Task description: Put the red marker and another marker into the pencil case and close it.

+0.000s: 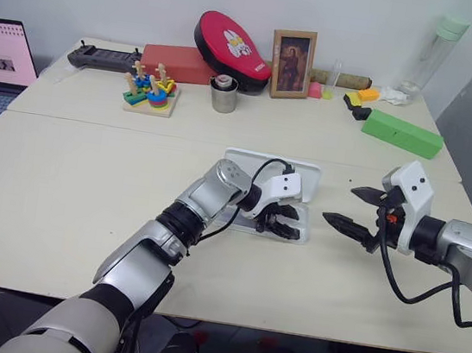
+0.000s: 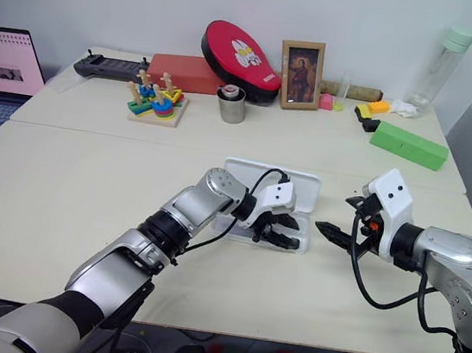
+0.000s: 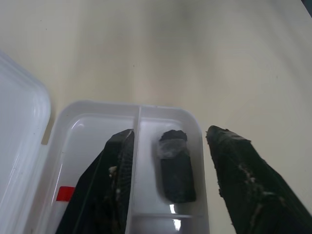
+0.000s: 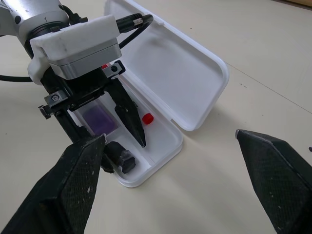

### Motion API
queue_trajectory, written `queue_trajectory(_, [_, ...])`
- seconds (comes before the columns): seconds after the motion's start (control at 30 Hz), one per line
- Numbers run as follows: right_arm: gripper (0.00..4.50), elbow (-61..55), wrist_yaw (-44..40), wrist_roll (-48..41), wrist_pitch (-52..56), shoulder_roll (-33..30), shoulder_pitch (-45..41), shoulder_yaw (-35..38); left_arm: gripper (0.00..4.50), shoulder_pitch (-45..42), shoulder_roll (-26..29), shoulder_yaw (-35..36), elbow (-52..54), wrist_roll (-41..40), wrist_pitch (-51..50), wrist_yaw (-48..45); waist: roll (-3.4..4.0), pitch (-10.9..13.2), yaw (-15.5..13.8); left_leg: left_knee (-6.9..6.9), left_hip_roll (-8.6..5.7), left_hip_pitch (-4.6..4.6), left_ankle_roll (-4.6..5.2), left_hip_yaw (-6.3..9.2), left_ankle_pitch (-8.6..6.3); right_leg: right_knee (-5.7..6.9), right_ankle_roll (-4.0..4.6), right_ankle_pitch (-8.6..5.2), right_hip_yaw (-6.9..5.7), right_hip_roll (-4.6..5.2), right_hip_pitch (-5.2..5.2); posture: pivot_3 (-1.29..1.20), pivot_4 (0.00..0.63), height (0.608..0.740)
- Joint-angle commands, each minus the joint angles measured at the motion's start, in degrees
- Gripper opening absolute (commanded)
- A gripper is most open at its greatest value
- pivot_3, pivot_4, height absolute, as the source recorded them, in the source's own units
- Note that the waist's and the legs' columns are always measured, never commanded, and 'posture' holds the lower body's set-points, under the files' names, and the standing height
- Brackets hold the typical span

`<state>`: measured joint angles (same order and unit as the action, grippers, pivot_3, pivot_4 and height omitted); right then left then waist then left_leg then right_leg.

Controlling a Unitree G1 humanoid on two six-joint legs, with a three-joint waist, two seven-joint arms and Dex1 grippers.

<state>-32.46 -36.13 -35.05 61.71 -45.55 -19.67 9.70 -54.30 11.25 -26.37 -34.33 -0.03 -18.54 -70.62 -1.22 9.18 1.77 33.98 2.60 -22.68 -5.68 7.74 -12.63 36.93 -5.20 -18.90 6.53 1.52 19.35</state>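
Pencil case (image 4: 195, 83), a white hinged plastic box with rounded corners, lies open on the pale tabletop (image 1: 86, 192). Inside its shallow tray are the slim white marker with red cap (image 4: 146, 118), the short lilac translucent marker (image 4: 97, 118) and a small black piece (image 3: 175, 168). The left pincer (image 4: 105, 132) stands over the tray, its fingers apart and holding nothing; the right pincer (image 1: 355, 211) waits beside, wide open. The lid looks light, stiff and smooth, so pushing its free long edge seems best.
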Motion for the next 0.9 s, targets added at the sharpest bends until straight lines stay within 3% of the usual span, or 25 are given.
queue_trajectory(0.03, [4.50, -0.48, 0.13, -0.45, -1.09, -0.56, -0.96, 0.79, 3.40, -1.36, -0.60, 2.64, 3.18, -1.82, -1.61, -0.14, 0.00, 0.00, 0.00, 0.00, 0.00, 0.00, 0.00, 0.00, 0.00, 0.00, 0.00, 0.00, 0.00, 0.00, 0.00, 0.00, 0.150, 0.740])
queue_trajectory(0.23, [4.50, -0.19, -0.12, -0.45, -1.27, -0.84, -0.75, 1.03, 4.42, -0.98, -0.38, 5.48, 7.47, -5.00, -6.84, -0.43, 0.00, 0.00, 0.01, 0.00, 0.00, 0.00, 0.00, 0.00, 0.00, 0.01, 0.00, 0.00, 0.00, 0.00, 0.00, 0.00, 0.150, 0.740])
queue_trajectory(0.43, [4.50, 2.20, -2.03, -0.24, -2.76, -2.71, -1.99, 1.50, 4.42, 2.19, 0.18, 10.36, 19.68, -11.99, -18.17, 1.42, 0.01, 0.00, 0.04, 0.00, 0.00, 0.01, 0.00, 0.00, 0.00, 0.02, 0.00, 0.00, 0.00, 0.00, -0.01, 0.00, 0.150, 0.740])
queue_trajectory(0.6, [4.50, 7.65, -5.91, 0.55, -5.73, -4.99, -7.21, -0.65, 4.42, 5.60, 1.49, 20.41, 31.21, -19.48, -26.44, 8.24, 0.04, 0.00, 0.25, 0.02, 0.01, 0.09, 0.00, 0.00, 0.01, 0.03, 0.00, 0.00, 0.00, 0.01, -0.07, 0.00, 0.150, 0.740])
queue_trajectory(0.8, [4.50, 23.93, -12.65, 7.21, -13.57, -3.12, -21.27, -11.84, 4.42, 13.46, 6.62, 31.40, 42.57, -21.84, -23.74, 17.52, 0.10, -0.01, 1.35, 0.01, 0.06, 0.37, 0.05, -0.08, 0.04, 0.04, -0.02, 0.01, 0.07, 0.00, -0.20, 0.00, 0.150, 0.740])
queue_trajectory(0.9, [4.02, 34.37, -15.61, 11.28, -18.19, 0.17, -29.17, -16.37, 4.50, 17.01, 9.60, 34.99, 46.67, -24.00, -23.94, 18.67, 0.11, 0.00, 1.60, 0.01, 0.06, 0.36, 0.04, -0.10, 0.06, 0.03, -0.04, 0.02, 0.08, 0.01, -0.20, 0.00, 0.150, 0.740])
